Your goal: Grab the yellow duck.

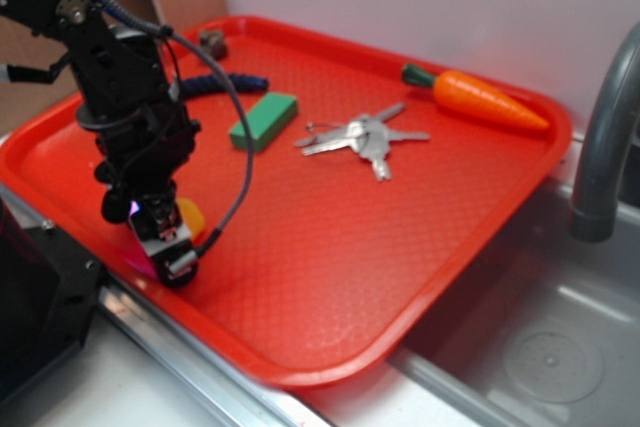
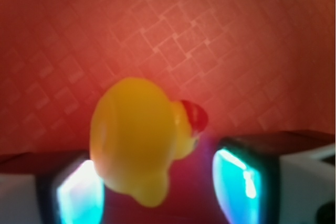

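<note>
on red tray (image 1: 400, 247), yellow duck (image 2: 139, 140), steel sink (image 1: 540, 347)

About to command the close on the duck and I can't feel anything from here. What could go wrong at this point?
1. In the wrist view the yellow duck sits off-centre between the open gripper pads, nearly against the left pad; closing may push or squirt the rounded toy out.
2. Its beak points toward the right pad, so the grip might land unevenly and twist it.
3. The gripper is low near the red tray edge; more descent could scrape it.
</note>
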You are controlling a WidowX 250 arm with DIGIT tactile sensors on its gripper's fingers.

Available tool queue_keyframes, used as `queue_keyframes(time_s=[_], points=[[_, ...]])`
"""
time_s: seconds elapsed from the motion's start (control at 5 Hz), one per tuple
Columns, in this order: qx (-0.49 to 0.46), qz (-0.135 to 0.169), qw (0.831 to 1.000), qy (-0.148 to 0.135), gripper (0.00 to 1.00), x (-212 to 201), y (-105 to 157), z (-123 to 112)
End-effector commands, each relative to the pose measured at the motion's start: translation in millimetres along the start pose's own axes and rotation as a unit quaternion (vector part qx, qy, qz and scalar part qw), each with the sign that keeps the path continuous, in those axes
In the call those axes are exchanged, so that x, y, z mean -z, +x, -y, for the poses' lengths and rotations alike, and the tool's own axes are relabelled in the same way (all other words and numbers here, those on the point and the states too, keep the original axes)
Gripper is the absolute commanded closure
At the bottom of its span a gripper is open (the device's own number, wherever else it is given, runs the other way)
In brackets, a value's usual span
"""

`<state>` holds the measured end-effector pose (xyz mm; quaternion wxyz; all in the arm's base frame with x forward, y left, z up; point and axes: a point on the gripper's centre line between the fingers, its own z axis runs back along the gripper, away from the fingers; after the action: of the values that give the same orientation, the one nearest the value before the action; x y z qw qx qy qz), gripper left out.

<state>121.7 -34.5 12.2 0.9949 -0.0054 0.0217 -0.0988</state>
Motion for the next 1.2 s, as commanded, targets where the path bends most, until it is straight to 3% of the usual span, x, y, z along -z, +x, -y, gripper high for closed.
queue_keyframes(time_s=[0.0,0.2,0.4,0.6,0.8,1.0], points=[[0.004,-0.011,1.0,0.011,1.0,0,-4,-5],[-0.001,0.012,1.0,0.009,1.0,-32,-11,-15],[-0.028,0.065,0.997,0.025,1.0,-84,32,-20],[-0.057,0.057,0.996,0.026,0.21,-113,65,-34],[-0.042,0.041,0.998,0.016,0.0,-95,57,-28],[-0.005,0.029,1.0,0.003,0.0,-87,48,-24]])
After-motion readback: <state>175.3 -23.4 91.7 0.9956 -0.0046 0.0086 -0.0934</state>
